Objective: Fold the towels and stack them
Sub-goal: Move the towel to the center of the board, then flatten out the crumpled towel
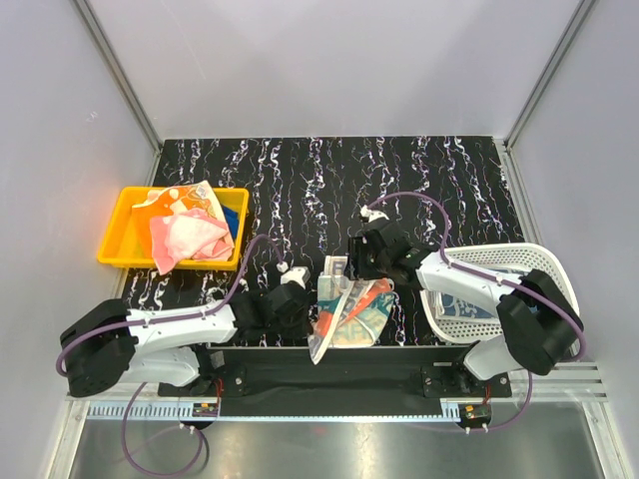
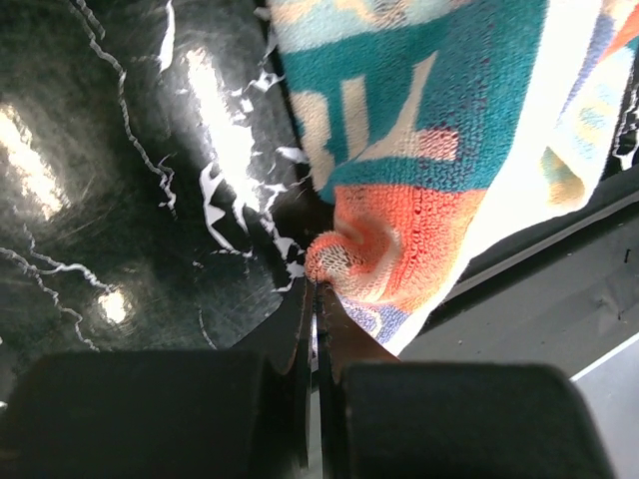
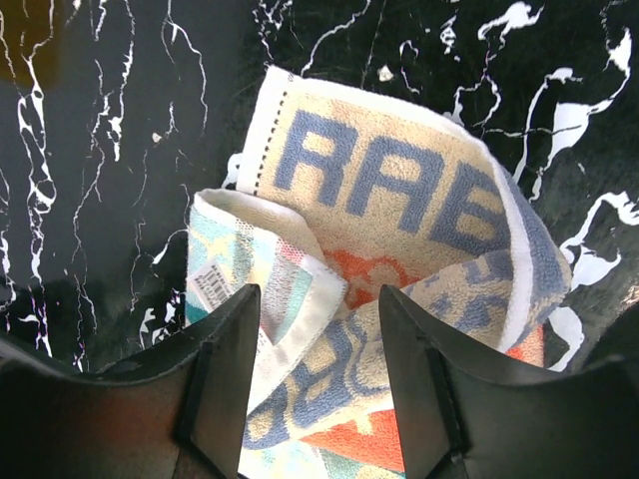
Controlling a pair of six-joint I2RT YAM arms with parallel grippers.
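Note:
A cartoon-printed orange, teal and white towel (image 1: 349,309) lies crumpled at the table's near middle, between both arms. My left gripper (image 1: 303,302) is shut on its orange left edge (image 2: 384,244), pinching a fold at the fingertips. My right gripper (image 1: 361,257) is open over the towel's far end; its fingers (image 3: 225,359) straddle the folded cloth with blue letters (image 3: 399,190). More towels, pink (image 1: 185,238), blue (image 1: 236,215) and printed (image 1: 185,198), lie piled in the yellow tray.
The yellow tray (image 1: 118,239) stands at the left. A white mesh basket (image 1: 499,289) stands at the right, under my right arm. The black marbled table (image 1: 329,180) stretches behind. The towel's near end hangs over the dark front rail (image 1: 329,364).

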